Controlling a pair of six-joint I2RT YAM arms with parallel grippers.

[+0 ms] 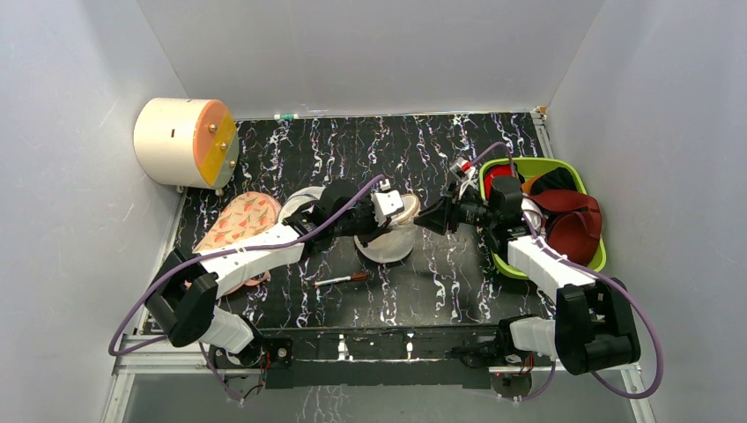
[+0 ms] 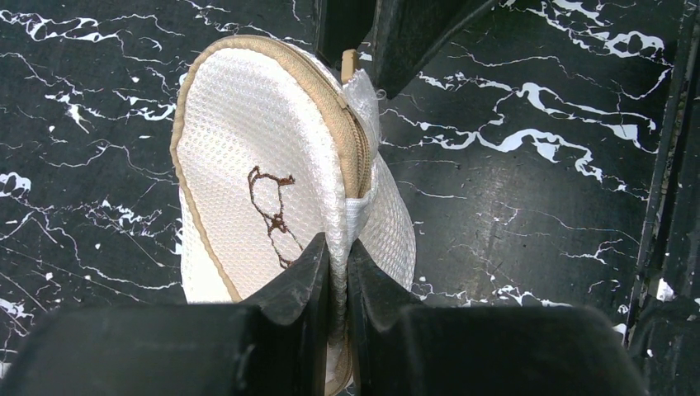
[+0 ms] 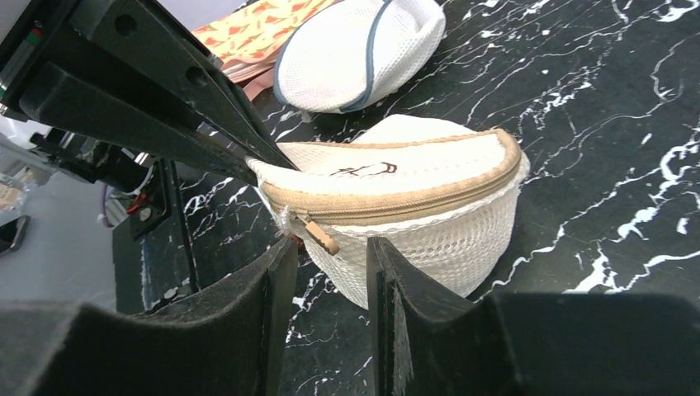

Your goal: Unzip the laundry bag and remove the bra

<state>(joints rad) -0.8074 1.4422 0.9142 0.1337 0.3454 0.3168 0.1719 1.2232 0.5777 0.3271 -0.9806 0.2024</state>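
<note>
The laundry bag point(image 1: 396, 240) is a cream mesh dome with a tan zip round its rim and a small dark glasses-like mark, and it sits mid-table. My left gripper point(image 1: 370, 233) is shut on a fold of its mesh point(image 2: 338, 256). The zip point(image 3: 396, 206) looks closed. Its tan pull point(image 3: 320, 235) hangs just ahead of my right gripper point(image 3: 330, 256), which is open with the fingers on either side of the pull and not touching it. In the top view the right gripper point(image 1: 423, 218) is at the bag's right edge. The bra is hidden.
A grey-white mesh pouch point(image 3: 355, 49) and a peach-pink leaf-pattern cloth point(image 1: 238, 220) lie left of the bag. A green bin point(image 1: 577, 181) with dark red cloth stands at the right. A cream cylinder point(image 1: 181, 141) is at the back left. A pen point(image 1: 342, 280) lies near the front.
</note>
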